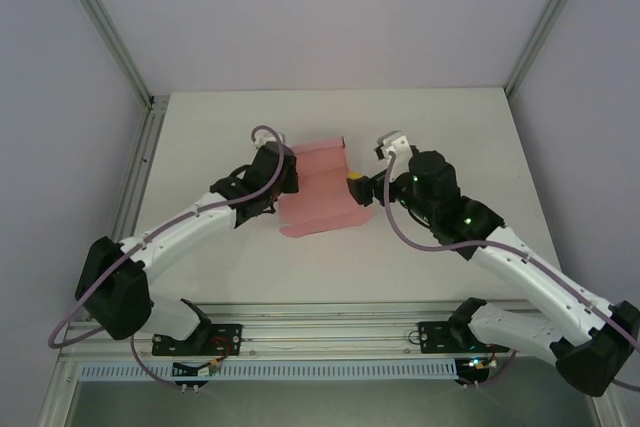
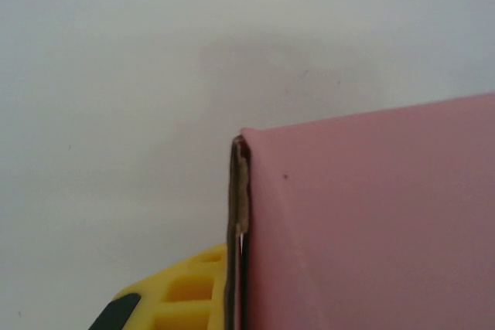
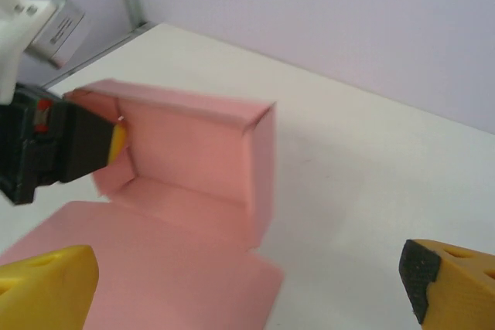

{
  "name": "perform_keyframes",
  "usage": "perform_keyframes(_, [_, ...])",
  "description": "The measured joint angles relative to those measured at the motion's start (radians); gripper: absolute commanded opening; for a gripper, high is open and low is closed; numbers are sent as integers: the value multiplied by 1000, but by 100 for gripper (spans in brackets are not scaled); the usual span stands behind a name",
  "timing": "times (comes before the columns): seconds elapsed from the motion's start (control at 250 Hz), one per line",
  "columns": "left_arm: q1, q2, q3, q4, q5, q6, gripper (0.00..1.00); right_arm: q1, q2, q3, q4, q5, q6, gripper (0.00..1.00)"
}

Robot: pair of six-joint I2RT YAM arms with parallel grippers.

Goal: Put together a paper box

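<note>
A: Where is the paper box (image 1: 322,187)?
B: Middle of the table (image 1: 450,247), half folded. The left gripper (image 1: 284,183) pinches its left wall; the right gripper (image 1: 357,187) stands wide apart beside it.
A: Handling?
B: Probably light and thin, it creases easily; hold near the folds.

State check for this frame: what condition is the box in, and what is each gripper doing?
paper box: partly folded, far walls raised, near flap lying flat.
left gripper: shut on the paper box's raised wall.
right gripper: open, holding nothing.

One paper box (image 1: 318,197), two end effectors (image 1: 287,179) (image 1: 357,187), one table (image 1: 430,247)
</note>
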Motion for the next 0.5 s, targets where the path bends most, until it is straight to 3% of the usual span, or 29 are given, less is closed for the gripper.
perform_keyframes(0.228, [13, 192, 158, -108, 162, 406, 0, -85, -87, -64, -11, 64, 107, 100])
perform_keyframes(0.379, [12, 199, 163, -232, 302, 713, 0, -154, -95, -86, -33, 57, 178, 100])
perform_keyframes(0.499, [12, 196, 163, -300, 310, 962, 0, -183, -82, -95, -52, 47, 201, 100])
